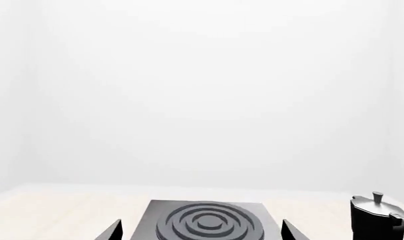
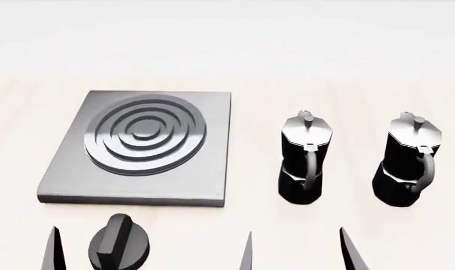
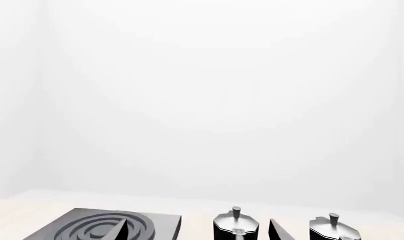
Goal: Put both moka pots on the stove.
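Note:
Two black moka pots with silver lids stand upright on the pale table, to the right of the stove (image 2: 212, 140). The left pot (image 2: 304, 160) and the right pot (image 2: 409, 163) stand apart, handles toward me. The grey stove plate with its ring burner is bare. My right gripper (image 2: 299, 254) is open at the near edge, in line with the left pot (image 3: 237, 227) and short of it. My left gripper (image 1: 200, 231) is open too, facing the stove (image 1: 158, 215) from the near side. Neither gripper holds anything. The right pot (image 3: 334, 229) lies outside the right gripper's fingers.
A black round knob (image 2: 119, 243) sits on the table in front of the stove's near edge, close to the left gripper's fingertip (image 2: 54, 250). Pale tabletop (image 2: 340, 101) stretches behind the pots and stove to a white wall.

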Available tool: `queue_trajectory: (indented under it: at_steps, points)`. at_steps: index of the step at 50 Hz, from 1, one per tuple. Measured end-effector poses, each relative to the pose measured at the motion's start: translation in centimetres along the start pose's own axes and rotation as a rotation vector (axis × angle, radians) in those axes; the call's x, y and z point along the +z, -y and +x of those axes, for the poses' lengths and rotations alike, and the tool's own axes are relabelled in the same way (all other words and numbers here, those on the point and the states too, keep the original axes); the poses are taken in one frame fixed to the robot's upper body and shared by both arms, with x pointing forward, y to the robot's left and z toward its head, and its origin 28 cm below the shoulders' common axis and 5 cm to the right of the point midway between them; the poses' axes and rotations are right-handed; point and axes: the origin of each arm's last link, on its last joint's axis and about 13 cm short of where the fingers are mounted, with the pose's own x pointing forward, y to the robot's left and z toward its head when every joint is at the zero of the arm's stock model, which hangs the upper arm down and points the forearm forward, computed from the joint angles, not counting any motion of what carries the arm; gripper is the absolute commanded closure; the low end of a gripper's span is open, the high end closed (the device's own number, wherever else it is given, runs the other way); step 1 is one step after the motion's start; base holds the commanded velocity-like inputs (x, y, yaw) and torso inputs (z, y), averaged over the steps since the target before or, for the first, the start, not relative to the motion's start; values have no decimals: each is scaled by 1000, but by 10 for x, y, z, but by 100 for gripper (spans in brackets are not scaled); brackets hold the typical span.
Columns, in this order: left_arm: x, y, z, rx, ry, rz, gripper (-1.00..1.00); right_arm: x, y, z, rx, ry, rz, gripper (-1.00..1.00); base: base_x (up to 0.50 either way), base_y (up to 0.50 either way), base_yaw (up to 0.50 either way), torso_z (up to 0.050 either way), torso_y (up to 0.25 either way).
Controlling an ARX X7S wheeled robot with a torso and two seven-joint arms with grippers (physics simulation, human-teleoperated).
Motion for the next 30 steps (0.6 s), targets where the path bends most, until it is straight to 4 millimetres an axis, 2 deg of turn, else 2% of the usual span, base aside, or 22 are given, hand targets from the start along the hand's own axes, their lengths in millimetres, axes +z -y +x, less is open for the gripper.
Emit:
queue_trajectory:
  at_steps: [16,30]
  points:
    - [-1,0,0,1,-1,-1,-100,-1,0,0,0,0,0,-100,163,0,0,0,1]
    - [-2,0,1,2,-2,-1,-100,-2,0,0,-1,7,1,-100,0,0,0,0,0]
